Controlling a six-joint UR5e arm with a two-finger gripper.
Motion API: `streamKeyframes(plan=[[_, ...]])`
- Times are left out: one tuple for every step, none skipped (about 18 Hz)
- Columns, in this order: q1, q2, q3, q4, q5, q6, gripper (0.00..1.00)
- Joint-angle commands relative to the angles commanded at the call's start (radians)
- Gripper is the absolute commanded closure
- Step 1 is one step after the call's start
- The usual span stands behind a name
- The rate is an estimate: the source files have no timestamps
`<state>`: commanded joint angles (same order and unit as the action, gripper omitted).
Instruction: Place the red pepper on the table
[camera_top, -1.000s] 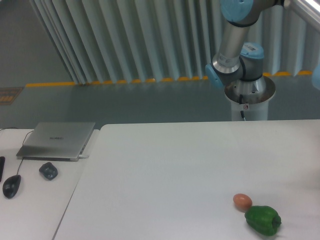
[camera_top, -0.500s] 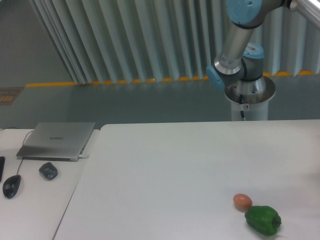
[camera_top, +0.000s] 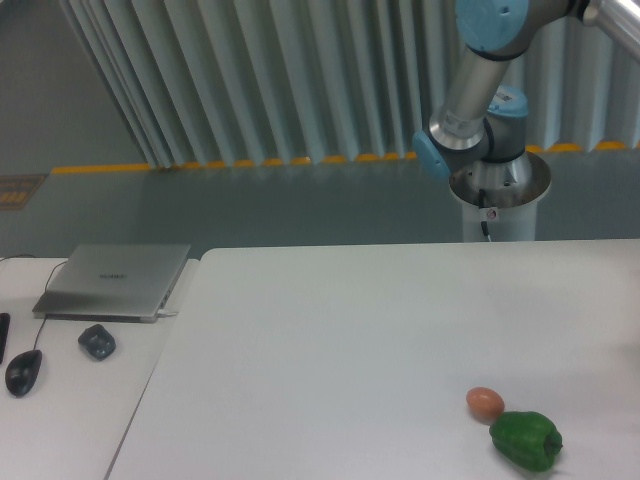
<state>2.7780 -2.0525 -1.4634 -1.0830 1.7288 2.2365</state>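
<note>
- One arm (camera_top: 478, 80) only, base column (camera_top: 497, 205) behind the far edge of the surface (camera_top: 330, 340); upper links run off the top right of the frame, so the hand is out of view and its opening cannot be told.
- Red pepper: not visible anywhere in frame.
- White surface carries two items near its front right: an orange-brown egg (camera_top: 485, 403) and a lumpy green pepper (camera_top: 525, 440), the egg just beside the pepper's upper left, seemingly touching.
- Left, a narrower white desk (camera_top: 70, 400) holds a closed grey laptop (camera_top: 114, 281), a small dark object (camera_top: 97, 341) and a dark mouse (camera_top: 23, 371).
- Background: pale vertical slats (camera_top: 260, 80), yellow floor line (camera_top: 200, 164).
</note>
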Motion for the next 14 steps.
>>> streamKeyframes(plan=[[0.0,0.0,0.0,0.0,-0.003,-0.002,0.0],[0.0,0.0,-0.002,0.0,-0.003,-0.002,0.0],[0.0,-0.002,-0.003,0.0,-0.003,-0.002,0.0],[0.002,-0.002,-0.005,0.0,-0.003,-0.002,0.0],[0.002,-0.002,-0.006,0.0,-0.003,-0.003,0.0],[0.0,-0.003,-0.006,0.0,-0.003,-0.006,0.0],[0.0,-0.003,-0.008,0.0,-0.003,-0.006,0.0],[0.0,-0.005,-0.011,0.0,-0.003,-0.005,0.0],[0.002,-0.006,-0.012,0.002,-0.003,-0.005,0.0],[0.002,-0.008,-0.014,0.006,-0.003,-0.005,0.0],[0.002,-0.008,-0.021,0.015,-0.003,-0.002,0.0],[0.003,-0.009,-0.021,0.024,0.0,0.003,0.0],[0.011,-0.015,-0.021,0.032,0.0,0.003,0.0],[0.017,-0.017,-0.021,0.035,-0.002,0.005,0.0]])
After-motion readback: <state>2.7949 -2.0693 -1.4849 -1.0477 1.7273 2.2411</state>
